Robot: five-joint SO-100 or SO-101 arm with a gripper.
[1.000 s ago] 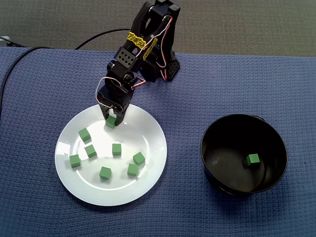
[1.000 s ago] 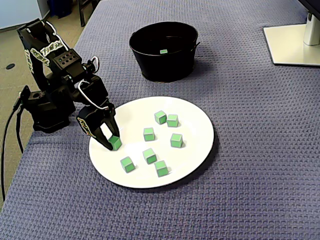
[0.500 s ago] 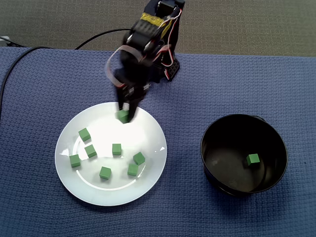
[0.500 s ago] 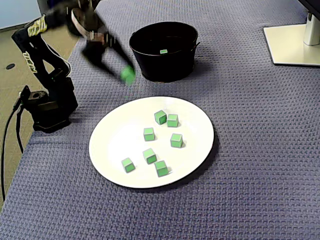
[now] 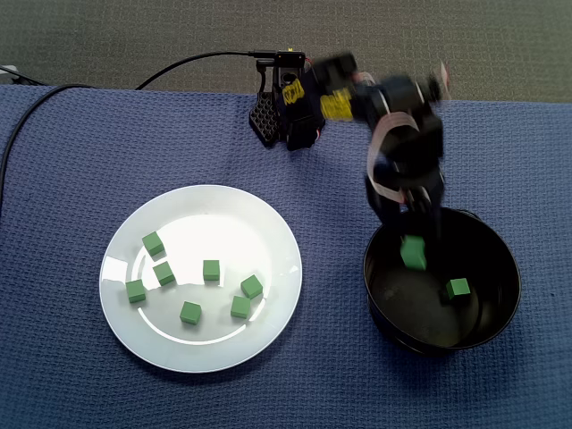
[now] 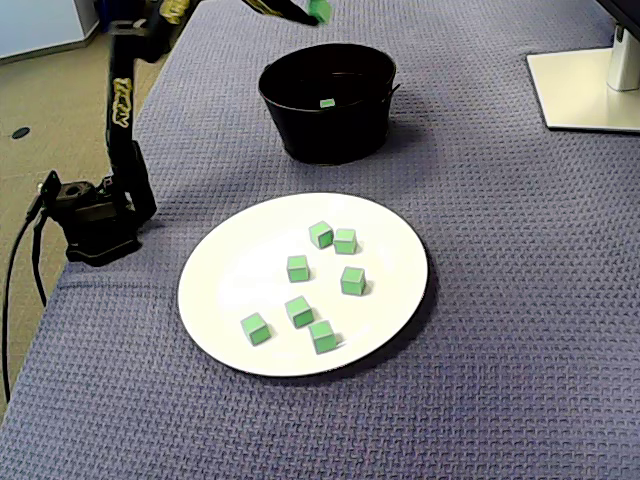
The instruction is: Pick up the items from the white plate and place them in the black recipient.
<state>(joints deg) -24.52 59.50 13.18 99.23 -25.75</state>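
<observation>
A fixed view shows the counter under a blue woven cloth (image 5: 71, 375), with the black robot arm (image 5: 402, 134) reaching from its base at the far edge towards the right of the picture. In both fixed views the arm's end is blurred. A round white plate (image 5: 259, 214) lies on the cloth at the left of this view, and a deep black bowl (image 5: 368, 268) stands well apart from it at the right. The jaws are closed on a small green cube (image 5: 413, 253), held in the air over the bowl's opening near its rim. In a fixed view from the side that cube (image 6: 320, 9) sits at the top edge of the picture, clearly higher than the bowl (image 6: 330, 140). Seven loose green cubes (image 5: 211, 270) are scattered over the plate's middle and lower part, none touching. One single green cube (image 5: 458, 288) lies on the bowl's floor.
</observation>
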